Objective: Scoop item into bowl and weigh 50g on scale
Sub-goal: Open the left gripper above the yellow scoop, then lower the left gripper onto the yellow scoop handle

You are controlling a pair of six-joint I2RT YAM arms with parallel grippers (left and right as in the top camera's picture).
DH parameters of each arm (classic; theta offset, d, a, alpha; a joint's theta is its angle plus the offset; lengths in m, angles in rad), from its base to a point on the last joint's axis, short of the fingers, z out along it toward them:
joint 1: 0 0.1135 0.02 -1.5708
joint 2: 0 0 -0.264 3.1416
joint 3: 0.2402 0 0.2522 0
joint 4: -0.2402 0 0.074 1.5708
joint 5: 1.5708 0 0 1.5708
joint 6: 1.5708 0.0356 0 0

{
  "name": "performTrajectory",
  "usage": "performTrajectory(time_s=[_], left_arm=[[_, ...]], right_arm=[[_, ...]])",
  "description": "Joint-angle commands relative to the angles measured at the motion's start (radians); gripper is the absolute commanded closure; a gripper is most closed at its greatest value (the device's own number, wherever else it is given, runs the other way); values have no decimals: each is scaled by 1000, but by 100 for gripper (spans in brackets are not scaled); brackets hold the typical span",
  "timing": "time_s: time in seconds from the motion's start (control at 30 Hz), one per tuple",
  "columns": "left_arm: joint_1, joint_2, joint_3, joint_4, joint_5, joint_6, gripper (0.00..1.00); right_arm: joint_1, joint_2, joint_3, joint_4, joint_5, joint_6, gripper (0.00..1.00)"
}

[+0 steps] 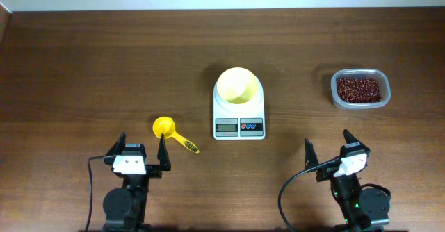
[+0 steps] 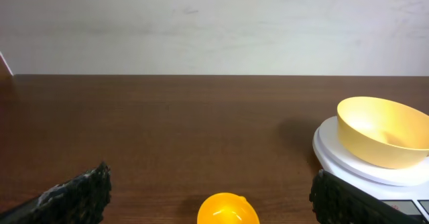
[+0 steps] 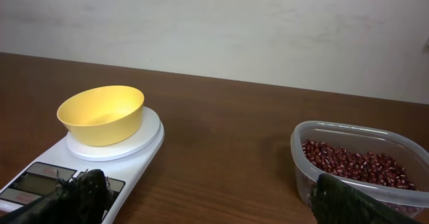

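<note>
Both pincers were seen spread wide & empty: the L gripper (image 1: 143, 137) was moving near-left of the scale (image 1: 221, 114), the R gripper (image 1: 326, 137) parked near-right of it, neither touching anything. The bowl (image 1: 238, 86) was found upright on the scale's platter, w/ nothing visible inside; the display could not be read. The beans (image 1: 359, 89) were heaped in the clear tub (image 1: 360, 71), well right of the scale & slightly farther back. The yellow scoop (image 1: 170, 130) was laid on the table (image 1: 83, 65) near the scale's left, handle angled toward the near side, close to the L gripper. No scooping was judged to have been started. Risks, as judged: the thin, flat-lying handle could be pinched poorly & the scoop twisted or dropped; w/ scoop & beans set on opposite sides of the scale, beans could be spilled on the table if a loaded scoop were tilted in transit; the light bowl or the scale could be bumped & the reading upset; 50g could be overshot if a full scoop were tipped in at once.
</note>
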Motion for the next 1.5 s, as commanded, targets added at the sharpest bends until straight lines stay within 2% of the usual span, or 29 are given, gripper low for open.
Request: performTrajectory(time_s=[0.0,0.17,0.37,0.5,0.7,0.83,0.87,0.9,1.1,1.23,1.33,1.47], left_arm=[[7,-8,-7,82,10,-13,1],[7,-8,-7,351,34,-5,1],[7,-8,-7,514,-63,7,1],[7,-8,0,561,-72,118,1],[7,38,76,548,-154,125,1],[7,185,222,457,-189,140,1],[7,310,335,388,-206,140,1],[7,365,382,349,-206,139,1],[7,652,634,104,-195,138,1],[7,827,796,-108,-185,93,1],[7,925,875,-252,-114,56,1],[7,976,882,-353,-49,32,1]], right_arm=[[2,-5,-7,-4,16,1,1],[2,-5,-7,-4,16,1,1],[2,-5,-7,-4,16,1,1],[2,-5,-7,-4,16,1,1],[2,-5,-7,-4,16,1,1],[2,-5,-7,-4,16,1,1],[2,-5,-7,-4,16,1,1],[2,-5,-7,-4,16,1,1],[2,-5,-7,-4,16,1,1],[2,-5,-7,-4,16,1,1],[2,-5,-7,-4,16,1,1],[2,-5,-7,-4,16,1,1]])
